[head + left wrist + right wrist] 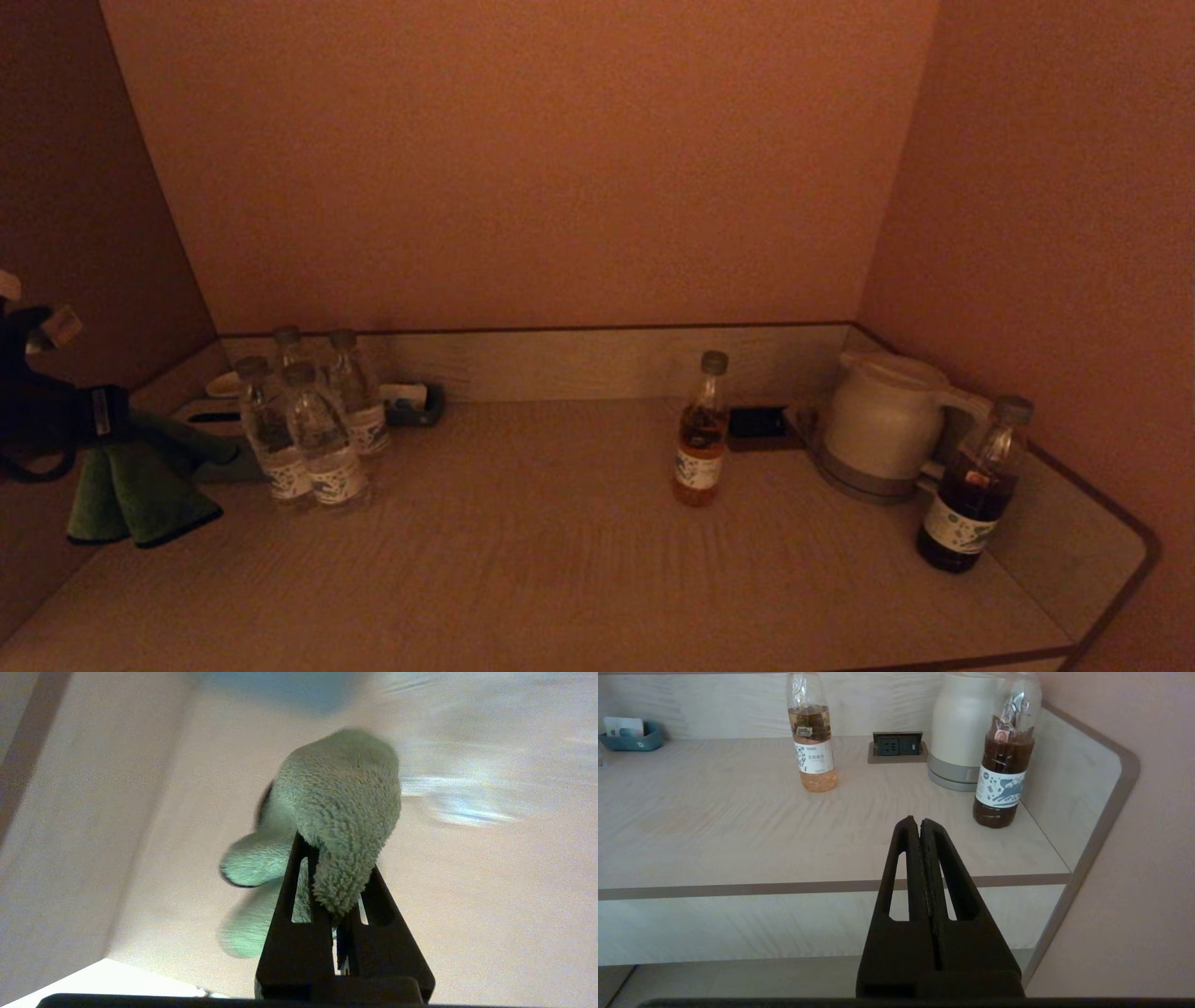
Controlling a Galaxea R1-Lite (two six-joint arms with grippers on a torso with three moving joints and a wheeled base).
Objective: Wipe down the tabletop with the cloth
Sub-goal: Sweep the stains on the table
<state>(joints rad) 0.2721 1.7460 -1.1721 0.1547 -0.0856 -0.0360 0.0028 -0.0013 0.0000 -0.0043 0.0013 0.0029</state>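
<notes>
My left gripper is at the far left, above the left end of the tabletop. It is shut on the dark-green cloth, which hangs down from it with its lower edge just above the surface. In the left wrist view the cloth bulges out between the black fingers of that gripper. My right gripper is shut and empty, parked in front of the counter's front edge; it does not show in the head view.
Several water bottles stand just right of the cloth, with a grey tissue box behind and a small teal tray. An amber bottle, a socket, a white kettle and a dark bottle stand at the right.
</notes>
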